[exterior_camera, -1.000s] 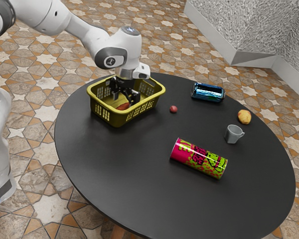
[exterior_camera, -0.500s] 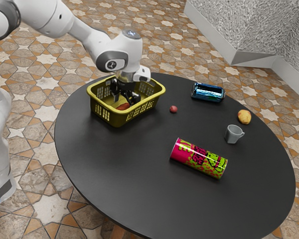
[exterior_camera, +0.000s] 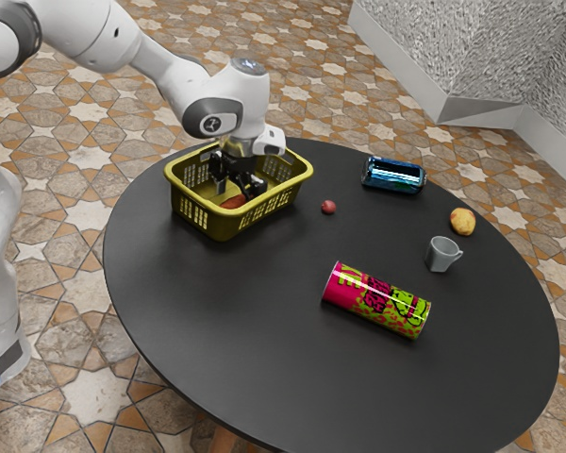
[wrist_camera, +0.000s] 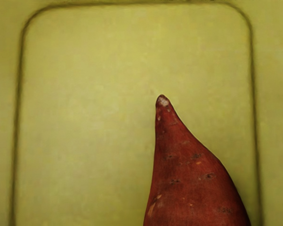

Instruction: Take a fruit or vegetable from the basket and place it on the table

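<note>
My gripper (exterior_camera: 238, 191) is down inside the yellow-green basket (exterior_camera: 223, 225), its black fingers apart on either side of a gap. A reddish sweet potato (exterior_camera: 232, 202) lies on the basket floor, just below the fingers and partly hidden by them and the basket wall. In the wrist view the sweet potato (wrist_camera: 191, 188) points its tapered tip away from the hand, over the plain basket floor (wrist_camera: 85, 117). Whether either finger touches it cannot be made out.
On the dark round table (exterior_camera: 226, 321) stand a small red fruit (exterior_camera: 328, 207) beside the basket, a blue can (exterior_camera: 394, 176), a grey cup (exterior_camera: 442, 254), a yellowish fruit (exterior_camera: 462, 222) and a pink-green cylinder (exterior_camera: 375, 300) lying on its side.
Compared with a second ago, my hand sits slightly lower in the basket, closer to the sweet potato. The objects on the table have kept their places.
</note>
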